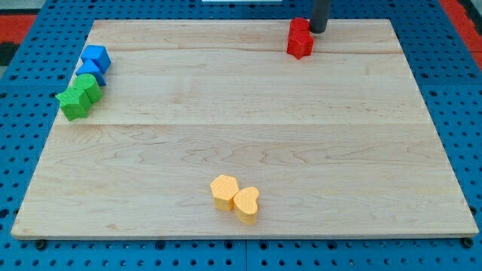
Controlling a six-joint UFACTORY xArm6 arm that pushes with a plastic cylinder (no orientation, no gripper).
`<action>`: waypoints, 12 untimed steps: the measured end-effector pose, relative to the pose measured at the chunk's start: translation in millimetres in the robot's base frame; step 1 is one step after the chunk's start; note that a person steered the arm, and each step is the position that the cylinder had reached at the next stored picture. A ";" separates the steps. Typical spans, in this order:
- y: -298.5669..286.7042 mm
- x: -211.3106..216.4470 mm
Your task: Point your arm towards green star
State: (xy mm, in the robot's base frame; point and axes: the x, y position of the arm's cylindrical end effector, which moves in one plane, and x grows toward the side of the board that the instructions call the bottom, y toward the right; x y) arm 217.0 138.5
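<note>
The green star lies at the board's left edge, with a second green block touching it on its upper right. My tip is at the view's top, just right of a red block and touching or nearly touching it. The tip is far to the right of the green star, across most of the board.
Two blue blocks sit just above the green ones at the left edge. A yellow block and a yellow heart touch each other near the bottom edge. The wooden board rests on a blue pegboard surface.
</note>
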 end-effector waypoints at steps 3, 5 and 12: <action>-8.4 77.1; -107.5 181.8; -443.0 278.6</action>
State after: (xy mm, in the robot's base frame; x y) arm 495.7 -304.5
